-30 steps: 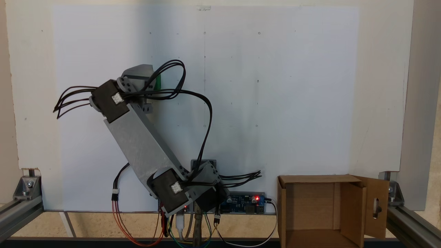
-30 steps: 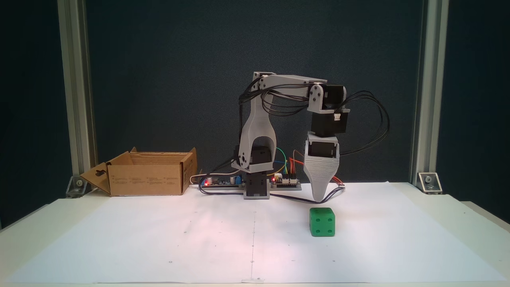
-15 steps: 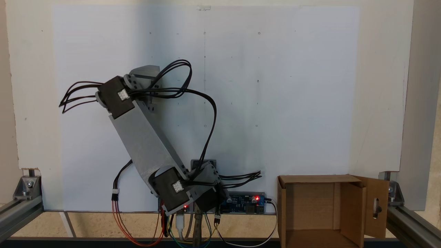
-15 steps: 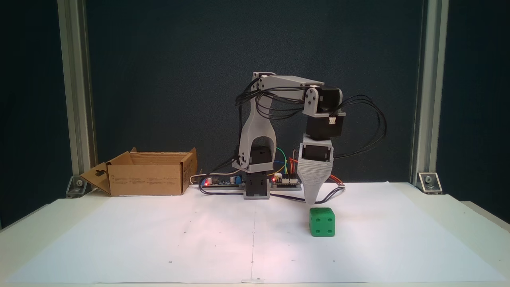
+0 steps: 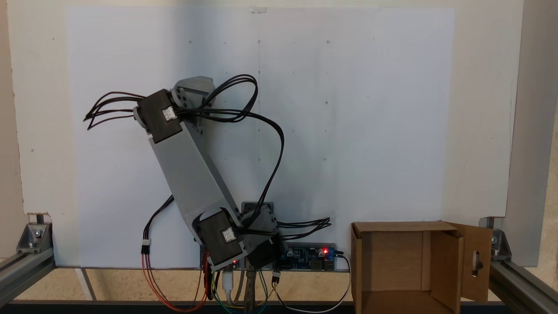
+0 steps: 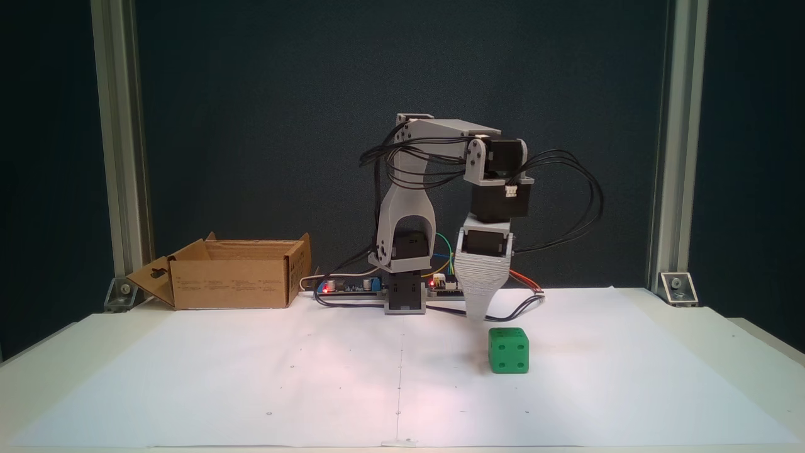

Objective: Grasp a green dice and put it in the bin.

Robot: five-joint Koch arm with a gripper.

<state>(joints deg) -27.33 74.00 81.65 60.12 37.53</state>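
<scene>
One green dice (image 6: 508, 350) sits on the white paper sheet (image 6: 314, 371), and the pincer (image 6: 479, 316) hangs point-down above that sheet, its tip just to the left of the cube and a little behind it as the fixed view from the front shows it. No contact there: the grey tapered jaw ends beside the die's upper left corner, with a sliver of paper showing between them. Only one ribbed grey face of the pincer meets this camera, the other jaw lined up behind it, so whether it is spread or closed, I cannot tell. It carries nothing that can be seen.

From above, in a fixed view, the arm (image 5: 192, 174) slants up and to the left from its base, black cables looping off the wrist; the grey wrist housing hides the fingertips and the die beneath it.

The bin (image 6: 233, 274), a brown cardboard box with its flaps folded out, stands well apart from the pincer, far off to its left in the front view, next to the aluminium frame post (image 6: 119, 151). In the overhead-style fixed view the same box (image 5: 392, 261) lies at the lower right, its slotted flap open to the side, well clear of the arm.
</scene>
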